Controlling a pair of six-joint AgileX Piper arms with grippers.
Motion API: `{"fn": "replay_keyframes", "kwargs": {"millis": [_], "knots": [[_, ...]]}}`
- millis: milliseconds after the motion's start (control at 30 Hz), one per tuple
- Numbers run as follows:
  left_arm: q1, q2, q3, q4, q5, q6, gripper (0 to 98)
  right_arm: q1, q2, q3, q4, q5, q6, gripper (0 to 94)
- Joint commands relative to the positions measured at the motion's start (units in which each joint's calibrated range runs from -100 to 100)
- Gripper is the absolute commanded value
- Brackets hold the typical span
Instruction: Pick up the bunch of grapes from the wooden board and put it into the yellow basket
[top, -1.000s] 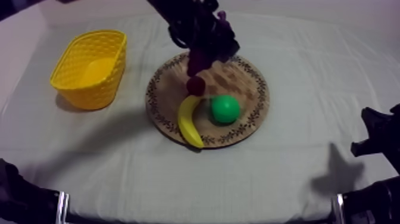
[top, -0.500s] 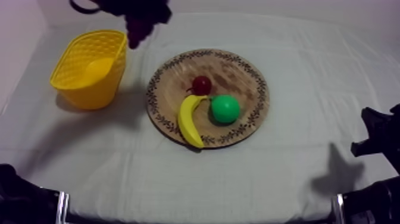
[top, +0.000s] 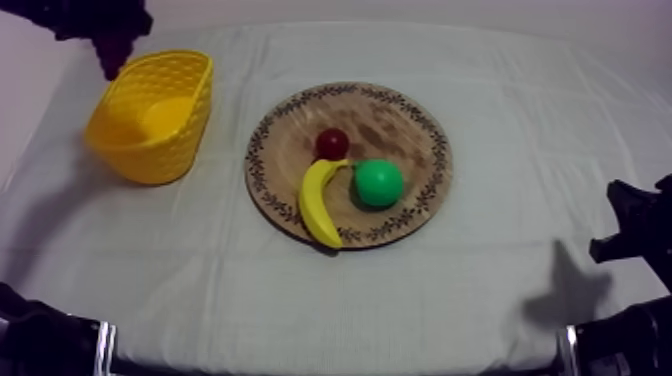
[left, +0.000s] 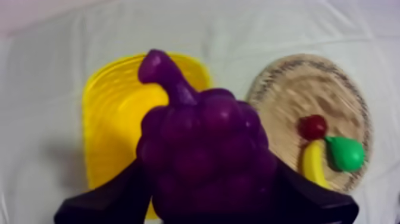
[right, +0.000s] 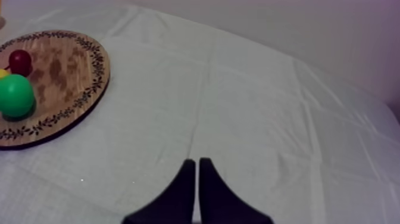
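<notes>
Clearly the left hand (top: 105, 22) has the job: its two black fingers are closed against either side of the bunch of grapes (left: 202, 149), which sits between them with its stem pointing away from the wrist camera. In the top view the bunch hangs in the air beneath that hand, at the far left corner of the yellow basket (top: 150, 160), well off the wooden board (top: 400, 125).

The relation that matters is grapes to basket opening. From the left wrist the basket lies directly beyond the bunch, its yellow floor showing at one side of the fruit, so I judge the grapes to be roughly over the opening, perhaps nearer its far rim than its middle. A short descent, or a release from where it hangs, looks like all that remains; a drop too close to the rim could bounce the bunch onto the tabletop.

On the board lie the banana (top: 318, 200), the pear (top: 378, 183) and the small red fruit (top: 332, 142). The right hand (right: 197, 164) rests low over bare cloth, fingers pressed together on nothing, far from the basket.
</notes>
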Motion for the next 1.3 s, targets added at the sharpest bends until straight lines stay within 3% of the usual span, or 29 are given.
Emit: {"fn": "replay_keyframes", "kwargs": {"millis": [0,300,733,1067,1133,1267], "knots": [[-2.59,0.74,-0.59,-0.12,0.59,0.07,58.2,0.01,0.00,-0.01,-0.02,-0.03,-0.01,0.5],[-4.63,9.33,-4.64,-1.01,0.89,0.48,58.7,0.01,0.00,-0.01,-0.02,-0.03,-0.01,0.5],[-4.64,24.60,-5.92,-1.24,-5.03,0.90,58.8,0.01,0.00,-0.01,-0.02,-0.03,-0.01,0.5],[-4.11,27.67,-6.91,-1.11,-7.49,1.17,60.0,0.01,0.00,-0.01,-0.02,-0.03,-0.05,0.5],[-3.89,27.56,-6.88,-1.16,-8.27,1.11,63.2,0.01,0.00,-0.01,-0.02,-0.03,-0.05,0.5],[-2.99,27.44,-7.29,-2.08,-9.16,1.97,78.6,0.01,0.00,-0.01,-0.02,-0.03,-0.05,0.5]]}}
